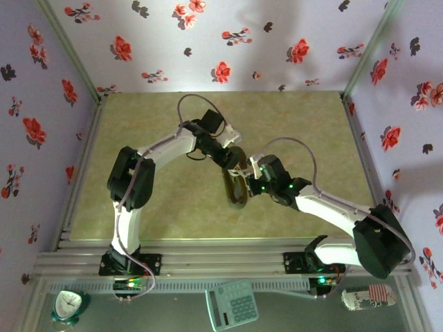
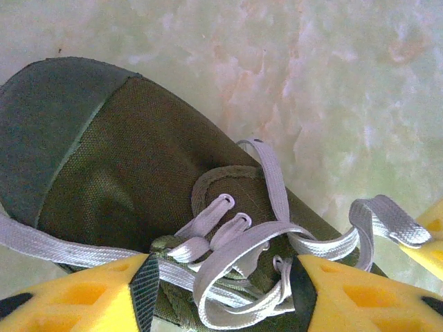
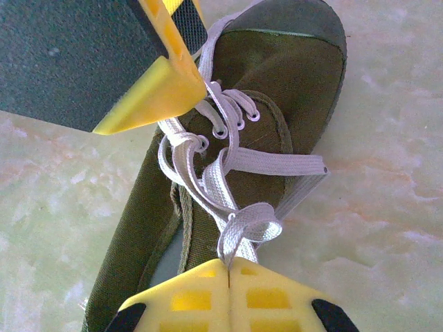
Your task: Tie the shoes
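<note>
Pinching a lace (image 3: pixel 240 230), right pincer (image 3: pixel 228 267) angles over sneaker (image 3: pixel 294 90).

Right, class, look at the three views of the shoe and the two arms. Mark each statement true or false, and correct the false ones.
1. The right end effector is shut on a white lace. True.
2. The left end effector is clamped shut. False: its fingers stand apart.
3. The shoe is bright red. False: it is olive green.
4. A calculator lies near the arm bases. True.
</note>
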Tool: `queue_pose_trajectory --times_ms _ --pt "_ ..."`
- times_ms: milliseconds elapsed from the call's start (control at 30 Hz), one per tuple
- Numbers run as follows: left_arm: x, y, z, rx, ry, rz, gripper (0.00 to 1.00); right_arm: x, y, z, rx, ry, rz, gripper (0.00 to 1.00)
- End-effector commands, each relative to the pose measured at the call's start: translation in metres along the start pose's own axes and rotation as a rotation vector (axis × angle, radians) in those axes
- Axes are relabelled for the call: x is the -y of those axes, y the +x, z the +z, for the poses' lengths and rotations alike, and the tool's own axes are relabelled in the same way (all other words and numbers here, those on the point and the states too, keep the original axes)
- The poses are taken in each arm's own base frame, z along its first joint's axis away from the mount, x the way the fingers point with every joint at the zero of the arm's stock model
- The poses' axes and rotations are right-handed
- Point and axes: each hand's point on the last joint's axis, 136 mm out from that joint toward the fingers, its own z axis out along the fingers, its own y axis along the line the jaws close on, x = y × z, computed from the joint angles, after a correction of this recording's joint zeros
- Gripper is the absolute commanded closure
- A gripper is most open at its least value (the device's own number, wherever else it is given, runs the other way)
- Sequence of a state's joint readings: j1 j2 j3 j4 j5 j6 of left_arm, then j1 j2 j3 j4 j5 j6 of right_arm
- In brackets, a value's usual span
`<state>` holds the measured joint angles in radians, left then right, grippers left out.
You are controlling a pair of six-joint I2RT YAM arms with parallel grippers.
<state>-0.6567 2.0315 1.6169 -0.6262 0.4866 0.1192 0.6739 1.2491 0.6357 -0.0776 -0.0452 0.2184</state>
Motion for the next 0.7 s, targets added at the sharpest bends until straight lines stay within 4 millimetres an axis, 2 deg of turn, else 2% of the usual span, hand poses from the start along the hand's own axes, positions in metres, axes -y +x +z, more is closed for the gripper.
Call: queue_pose_trajectory --times_ms 0,167,300,533,667 --pt "0.0050 0.0020 0.0032 -0.026 0.016 0.030 0.43 -0.0029 -0.0127 -0.0057 0.032 -0.003 0.005 1.00" --pt "0.0063 0.0048 0.0075 -0.041 0.031 0.025 0.37 -0.0033 -0.0115 -0.0056 0.027 -0.007 0.005 1.00" --pt "0.0059 0.0063 0.0102 -0.049 0.037 0.020 0.37 -0.0041 -0.0112 -0.0059 0.026 -0.011 0.008 1.00" --pt "0.0061 0.0049 0.0092 -0.044 0.038 0.020 0.61 -0.0054 -0.0126 -0.0057 0.030 -0.017 0.012 1.00" --pt "0.0093 -0.0012 0.0020 -0.020 0.033 0.024 0.71 -0.0051 -0.0132 -0.0059 0.031 -0.016 0.013 1.00"
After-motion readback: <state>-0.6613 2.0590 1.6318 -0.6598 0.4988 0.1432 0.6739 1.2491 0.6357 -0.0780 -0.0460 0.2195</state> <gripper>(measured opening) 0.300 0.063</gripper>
